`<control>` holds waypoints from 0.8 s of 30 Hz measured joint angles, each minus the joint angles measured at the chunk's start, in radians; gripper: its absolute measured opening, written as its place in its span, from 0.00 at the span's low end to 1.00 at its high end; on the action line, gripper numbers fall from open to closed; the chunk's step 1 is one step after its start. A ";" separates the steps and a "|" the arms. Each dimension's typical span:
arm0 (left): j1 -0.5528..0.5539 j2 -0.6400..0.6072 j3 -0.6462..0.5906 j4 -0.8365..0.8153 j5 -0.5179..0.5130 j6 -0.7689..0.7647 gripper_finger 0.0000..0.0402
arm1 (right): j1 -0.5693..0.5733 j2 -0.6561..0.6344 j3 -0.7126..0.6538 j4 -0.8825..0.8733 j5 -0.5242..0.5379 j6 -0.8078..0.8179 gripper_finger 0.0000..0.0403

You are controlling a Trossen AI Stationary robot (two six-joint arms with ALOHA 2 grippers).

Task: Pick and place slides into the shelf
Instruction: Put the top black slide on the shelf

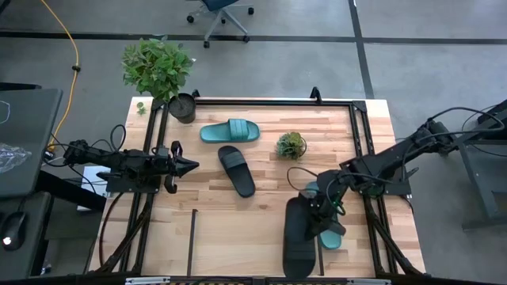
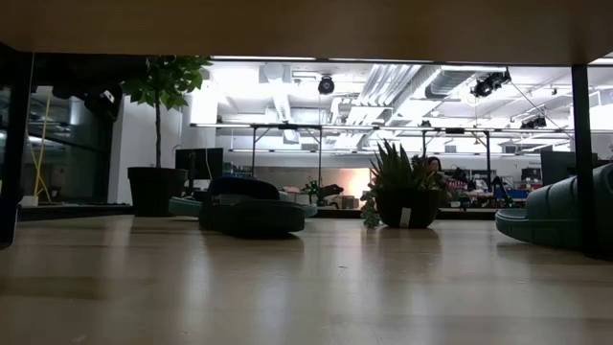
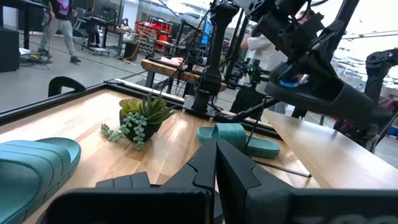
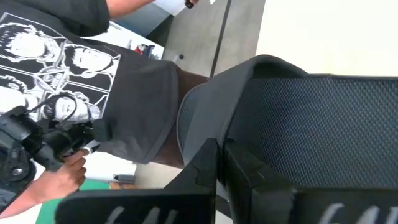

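Note:
My right gripper is shut on a black slide, which it holds over the table's near right part; the hold also shows in the left wrist view. A teal slide lies flat on the wood just below and beside the held slide. A second teal slide and a second black slide lie flat mid-table. My left gripper is shut and empty, level above the table's left part. Black rods frame the wood. My right gripper holds the black slide by its right edge, about midway along, coming from above and slanting toward the near edge. The fingers hide the place of contact. The slide is lifted clear of the table and tilted, with its textured footbed facing the wrist camera.
A small succulent stands mid-table between the arms. A large potted plant stands at the far left corner. A person in a printed dark shirt stands past the near edge. A light-wood board and a black post frame the low view.

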 joint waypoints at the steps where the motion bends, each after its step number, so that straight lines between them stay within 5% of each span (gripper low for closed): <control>1: 0.000 0.000 0.000 0.000 0.000 0.000 0.00 | 0.005 0.000 0.000 -0.010 0.011 -0.002 0.00; 24: 0.000 0.000 0.000 -0.001 0.001 -0.010 0.00 | 0.036 0.035 0.000 -0.095 0.068 -0.040 0.00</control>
